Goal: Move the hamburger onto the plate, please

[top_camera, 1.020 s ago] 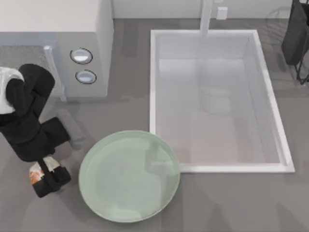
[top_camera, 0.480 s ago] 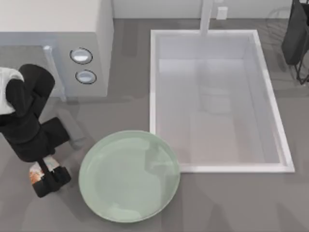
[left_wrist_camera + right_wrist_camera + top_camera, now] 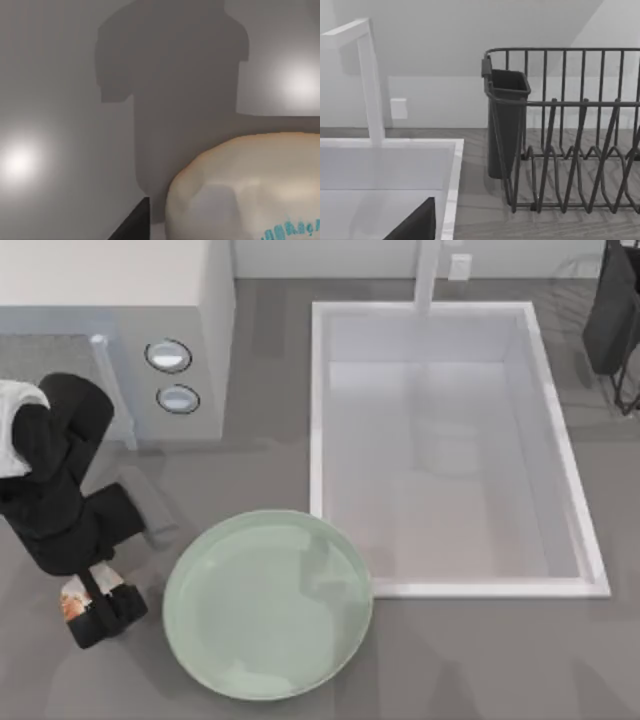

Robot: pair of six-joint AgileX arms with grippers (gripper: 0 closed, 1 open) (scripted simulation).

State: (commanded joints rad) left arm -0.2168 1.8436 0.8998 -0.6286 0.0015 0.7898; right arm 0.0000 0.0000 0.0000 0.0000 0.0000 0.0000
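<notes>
Left of the plate (image 3: 268, 604) – hamburger (image 3: 72, 602) (left gripper (image 3: 97, 606) jaws around it)

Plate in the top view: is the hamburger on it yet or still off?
Off. The plate is bare; the hamburger sits to its left at the left gripper.

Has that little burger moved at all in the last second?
No. The hamburger, between the left tool's fingers, has stayed in place in the top view, judged against the plate rim beside it.
</notes>
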